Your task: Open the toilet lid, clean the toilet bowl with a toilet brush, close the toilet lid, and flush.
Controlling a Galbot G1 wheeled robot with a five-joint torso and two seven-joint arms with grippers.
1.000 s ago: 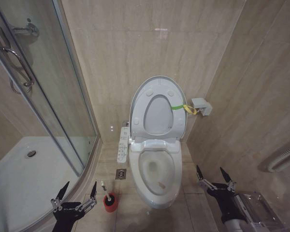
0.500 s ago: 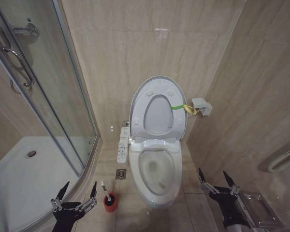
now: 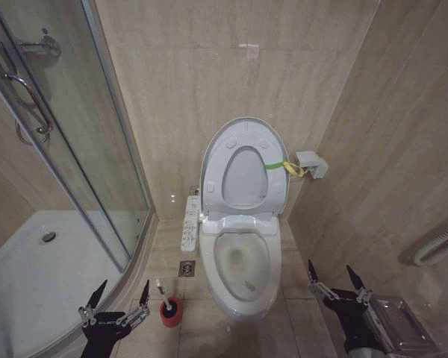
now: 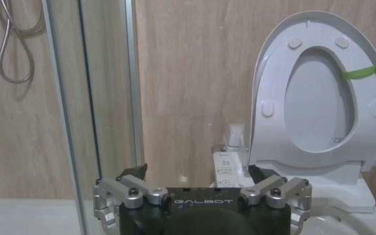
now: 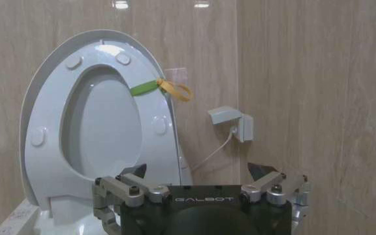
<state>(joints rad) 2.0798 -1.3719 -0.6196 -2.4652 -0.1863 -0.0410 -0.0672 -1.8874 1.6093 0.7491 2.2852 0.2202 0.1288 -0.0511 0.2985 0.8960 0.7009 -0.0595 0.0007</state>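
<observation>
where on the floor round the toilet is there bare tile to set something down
Bare tile lies right of the toilet bowl, between it and the side wall, ahead of the open right end effector. Left is crowded: the toilet brush in its red holder, a floor drain, the shower tray edge and the open left end effector.

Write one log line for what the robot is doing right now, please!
toilet lid: up | toilet brush: in red holder, untouched | left gripper: open beside brush | right gripper: open, right of toilet bowl
</observation>
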